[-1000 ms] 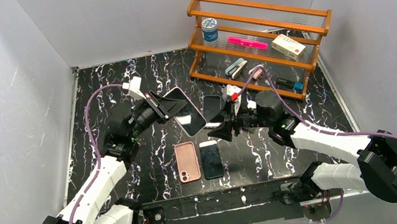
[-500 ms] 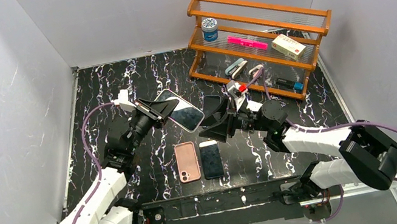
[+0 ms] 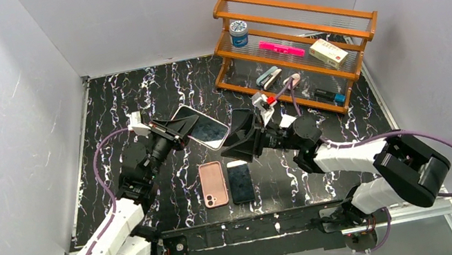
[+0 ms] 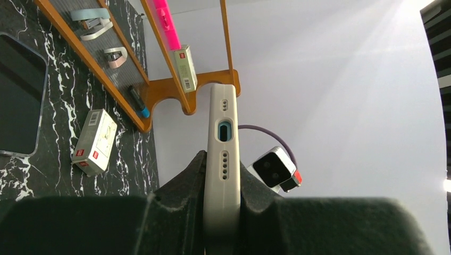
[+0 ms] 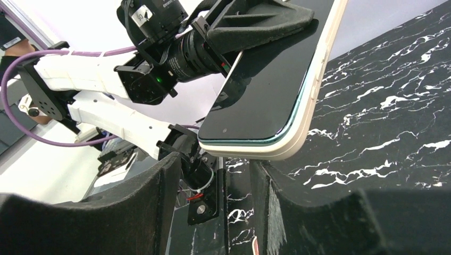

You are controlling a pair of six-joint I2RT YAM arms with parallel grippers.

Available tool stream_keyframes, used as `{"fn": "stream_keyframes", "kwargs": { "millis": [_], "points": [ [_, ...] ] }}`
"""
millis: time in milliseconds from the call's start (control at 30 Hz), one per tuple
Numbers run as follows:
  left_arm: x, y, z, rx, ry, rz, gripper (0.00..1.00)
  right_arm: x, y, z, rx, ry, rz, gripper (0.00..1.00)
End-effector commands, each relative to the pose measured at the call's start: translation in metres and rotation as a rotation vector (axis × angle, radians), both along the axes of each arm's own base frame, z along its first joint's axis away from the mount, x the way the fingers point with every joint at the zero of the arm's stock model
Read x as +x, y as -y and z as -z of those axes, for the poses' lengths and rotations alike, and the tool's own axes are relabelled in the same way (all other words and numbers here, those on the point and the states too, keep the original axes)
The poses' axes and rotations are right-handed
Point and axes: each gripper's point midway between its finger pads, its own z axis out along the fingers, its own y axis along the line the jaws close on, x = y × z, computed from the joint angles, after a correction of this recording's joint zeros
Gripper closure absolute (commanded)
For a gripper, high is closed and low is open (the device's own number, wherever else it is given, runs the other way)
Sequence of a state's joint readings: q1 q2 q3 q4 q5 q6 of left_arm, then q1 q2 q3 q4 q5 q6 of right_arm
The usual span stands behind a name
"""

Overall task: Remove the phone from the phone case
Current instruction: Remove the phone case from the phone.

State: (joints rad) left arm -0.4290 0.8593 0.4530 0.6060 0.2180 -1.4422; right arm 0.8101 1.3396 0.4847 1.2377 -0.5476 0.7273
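My left gripper [image 3: 176,130] is shut on a phone in a cream-white case [image 3: 202,129] and holds it above the table, screen up, tilted. In the left wrist view the case's bottom edge [image 4: 222,159] stands upright between the jaws. My right gripper [image 3: 234,143] is open just right of and below the phone's free end. In the right wrist view the cased phone [image 5: 271,90] hangs just above and beyond my open jaws, not touching them.
An empty pink phone [image 3: 213,184] case and a bare dark phone [image 3: 240,181] lie side by side near the front edge. Another dark phone [image 3: 241,120] lies behind my right gripper. A wooden rack [image 3: 293,45] with small items stands at the back right.
My left gripper has tilted the cased phone flatter, shifting it left. My right gripper has moved left and up, closing in under the phone's free end.
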Motion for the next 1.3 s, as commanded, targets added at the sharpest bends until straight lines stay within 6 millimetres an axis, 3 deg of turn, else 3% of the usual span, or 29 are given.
{"fn": "stream_keyframes", "kwargs": {
  "millis": [0,533,933,1267],
  "points": [
    [-0.005,-0.007,-0.039,-0.092,0.105,-0.031,1.00,0.002,-0.006,-0.037,0.099,0.074,0.005,0.42],
    [-0.008,-0.002,-0.039,-0.081,0.120,-0.016,1.00,0.009,-0.015,-0.042,0.124,0.042,0.024,0.46],
    [-0.016,0.006,-0.038,-0.088,0.115,0.021,1.00,0.023,-0.017,-0.034,0.116,-0.006,0.081,0.55],
    [-0.033,0.016,-0.028,-0.181,0.006,0.102,1.00,0.054,-0.021,0.015,-0.090,0.021,0.219,0.78]
  ]
}}
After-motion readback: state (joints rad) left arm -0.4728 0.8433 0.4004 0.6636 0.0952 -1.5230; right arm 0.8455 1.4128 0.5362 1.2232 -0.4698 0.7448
